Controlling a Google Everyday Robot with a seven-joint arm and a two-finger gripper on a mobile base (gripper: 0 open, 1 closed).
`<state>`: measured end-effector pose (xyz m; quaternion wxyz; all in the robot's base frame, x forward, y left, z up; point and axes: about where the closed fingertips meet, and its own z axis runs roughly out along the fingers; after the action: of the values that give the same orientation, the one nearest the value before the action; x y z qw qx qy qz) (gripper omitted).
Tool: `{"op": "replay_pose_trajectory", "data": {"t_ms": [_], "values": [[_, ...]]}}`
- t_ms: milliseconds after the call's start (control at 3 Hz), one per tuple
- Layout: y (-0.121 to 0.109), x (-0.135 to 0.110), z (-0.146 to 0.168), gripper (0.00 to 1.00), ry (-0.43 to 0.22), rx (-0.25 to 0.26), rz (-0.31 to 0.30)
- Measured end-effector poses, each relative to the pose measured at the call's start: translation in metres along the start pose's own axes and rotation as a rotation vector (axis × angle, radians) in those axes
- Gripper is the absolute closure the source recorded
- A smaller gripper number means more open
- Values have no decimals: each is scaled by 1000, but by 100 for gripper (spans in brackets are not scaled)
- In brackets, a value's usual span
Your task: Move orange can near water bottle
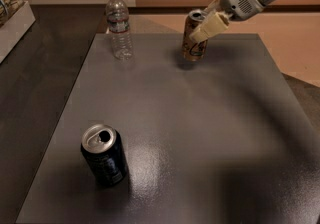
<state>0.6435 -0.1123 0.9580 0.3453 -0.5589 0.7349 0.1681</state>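
Orange can, upright, is clasped around its upper body by the gripper, over the far part of the tabletop. The water bottle stands upright to its left, apart from it. A dark can stands well apart near the front edge.
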Motion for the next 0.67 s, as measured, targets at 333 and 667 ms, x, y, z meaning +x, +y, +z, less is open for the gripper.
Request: {"op": "replay_pose_trajectory", "data": {"t_ms": [333,667], "values": [[8,-27,27,100,6,-15,-46],[14,-45,54,100,28,-22,-50]]}}
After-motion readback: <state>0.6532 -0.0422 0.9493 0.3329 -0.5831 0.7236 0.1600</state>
